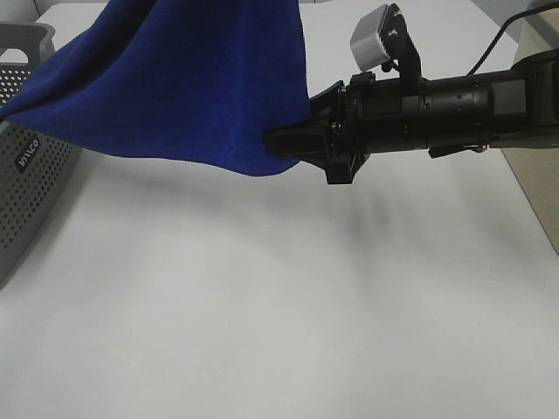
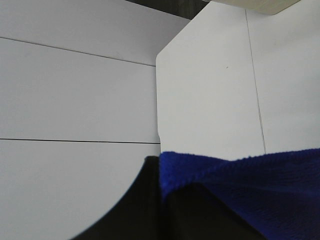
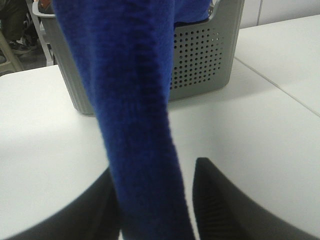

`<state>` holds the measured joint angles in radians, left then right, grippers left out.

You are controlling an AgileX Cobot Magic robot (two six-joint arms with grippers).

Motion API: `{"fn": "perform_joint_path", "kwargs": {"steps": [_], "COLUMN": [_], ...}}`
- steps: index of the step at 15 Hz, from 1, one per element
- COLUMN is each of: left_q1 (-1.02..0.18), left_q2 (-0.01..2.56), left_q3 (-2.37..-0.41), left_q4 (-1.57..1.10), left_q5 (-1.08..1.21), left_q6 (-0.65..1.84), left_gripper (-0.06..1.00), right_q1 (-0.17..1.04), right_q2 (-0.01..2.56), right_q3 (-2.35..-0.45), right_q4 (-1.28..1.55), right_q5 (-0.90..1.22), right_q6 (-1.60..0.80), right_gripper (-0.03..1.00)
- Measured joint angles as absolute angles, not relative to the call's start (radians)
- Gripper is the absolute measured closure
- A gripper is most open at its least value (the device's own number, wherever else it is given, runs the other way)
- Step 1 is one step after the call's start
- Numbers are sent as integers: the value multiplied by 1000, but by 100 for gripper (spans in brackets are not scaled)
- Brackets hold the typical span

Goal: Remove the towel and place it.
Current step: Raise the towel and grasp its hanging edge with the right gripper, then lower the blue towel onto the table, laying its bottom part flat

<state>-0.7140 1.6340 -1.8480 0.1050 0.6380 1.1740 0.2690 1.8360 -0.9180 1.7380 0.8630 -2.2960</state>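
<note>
The deep blue towel [image 1: 175, 78] hangs spread out from above the exterior high view's top edge, and its left part drapes over the grey perforated basket [image 1: 26, 183]. My right gripper [image 1: 279, 140] reaches in from the right to the towel's lower right corner. In the right wrist view the towel [image 3: 135, 100] hangs between the gripper's [image 3: 155, 200] two fingers. It touches one finger, and a small gap shows at the other finger [image 3: 215, 200]. The left wrist view shows a towel edge [image 2: 260, 185] lying across my shut left gripper [image 2: 162, 197]. That gripper is outside the exterior high view.
The basket [image 3: 200, 60] stands at the left side of the white table [image 1: 262, 305], behind the hanging cloth. A beige box stands on the table on the right. The right arm's camera housing [image 1: 376, 39] sticks up above the arm.
</note>
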Motion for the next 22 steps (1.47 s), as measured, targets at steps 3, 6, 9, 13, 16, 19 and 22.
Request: {"fn": "perform_joint_path", "kwargs": {"steps": [3, 6, 9, 13, 16, 19, 22], "left_q1": [-714, -714, -714, -714, -714, -714, -714], "left_q2": [1634, 1640, 1645, 1646, 1646, 1646, 1644], "left_q3": [-1848, -1848, -1848, -1848, -1848, -1848, -1848], "left_q4": [105, 104, 99, 97, 89, 54, 52], "left_q5": [638, 638, 638, 608, 485, 335, 250], "left_q6": [1174, 1174, 1106, 888, 869, 853, 849], "left_gripper": [94, 94, 94, 94, 94, 94, 94], "right_q1": [269, 269, 269, 269, 269, 269, 269], "right_q2": [1841, 1835, 1791, 1604, 1496, 1398, 1364], "right_q3": [-918, -918, -918, -966, -1083, -1269, -1496], "right_q4": [1738, 1737, 1627, 1150, 786, 408, 178], "right_q5": [863, 862, 812, 714, 722, 799, 941], "right_q6": [-2245, -2039, -1826, -1300, -965, -652, -505], "right_gripper": [90, 95, 95, 95, 95, 95, 95]}}
